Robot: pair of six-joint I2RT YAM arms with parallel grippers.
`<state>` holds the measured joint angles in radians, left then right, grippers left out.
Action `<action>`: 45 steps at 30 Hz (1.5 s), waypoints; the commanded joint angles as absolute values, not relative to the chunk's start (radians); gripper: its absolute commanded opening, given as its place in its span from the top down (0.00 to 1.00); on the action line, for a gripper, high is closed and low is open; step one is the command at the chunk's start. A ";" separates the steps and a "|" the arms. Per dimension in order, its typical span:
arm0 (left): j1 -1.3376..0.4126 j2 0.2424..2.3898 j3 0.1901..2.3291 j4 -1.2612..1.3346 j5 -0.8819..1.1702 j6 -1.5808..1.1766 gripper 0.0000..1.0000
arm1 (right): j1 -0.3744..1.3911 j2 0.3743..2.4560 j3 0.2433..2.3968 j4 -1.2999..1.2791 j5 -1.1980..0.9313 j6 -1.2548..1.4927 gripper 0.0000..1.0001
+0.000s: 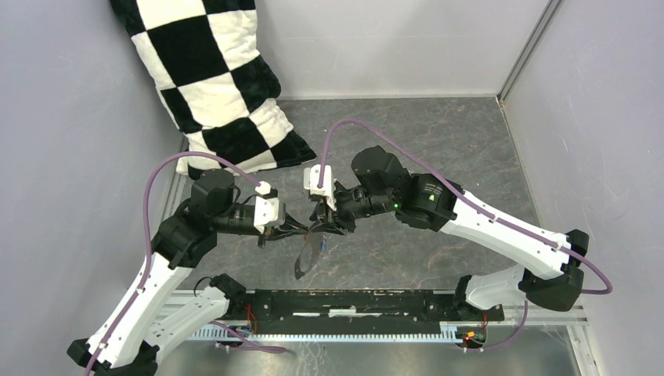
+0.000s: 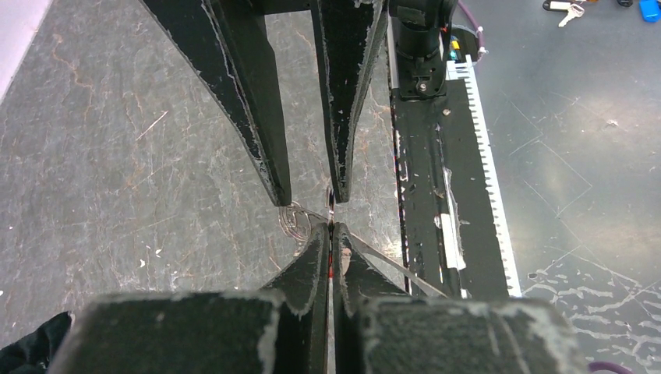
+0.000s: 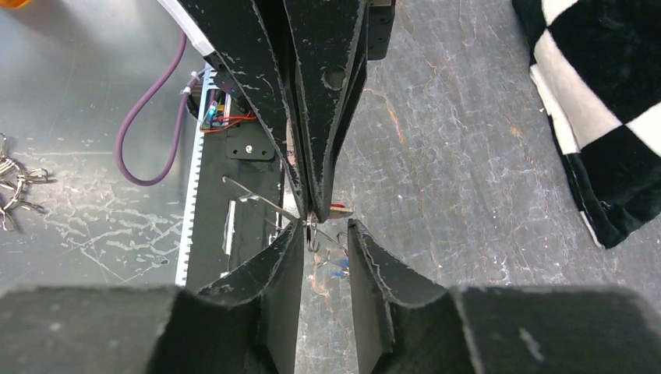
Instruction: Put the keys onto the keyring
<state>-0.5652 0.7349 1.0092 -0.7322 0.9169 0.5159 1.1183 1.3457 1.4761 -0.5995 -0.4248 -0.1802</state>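
Left gripper: jaws clamped on keyring.
Right gripper: jaws held apart.
Keyring: hung beneath the fingertips.

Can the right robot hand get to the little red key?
Probably yes. The right gripper is open, and the red key hangs just behind the tips of the shut left gripper ahead of it.
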 commanded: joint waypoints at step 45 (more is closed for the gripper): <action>-0.567 0.678 1.026 -0.640 0.898 0.488 0.67 | 1.095 1.133 1.121 -0.008 -0.482 0.036 0.99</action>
<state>-0.5652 0.6804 1.0195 -0.6857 0.8909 0.5228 1.0996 1.1419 1.1179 -0.0971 -0.4553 0.0151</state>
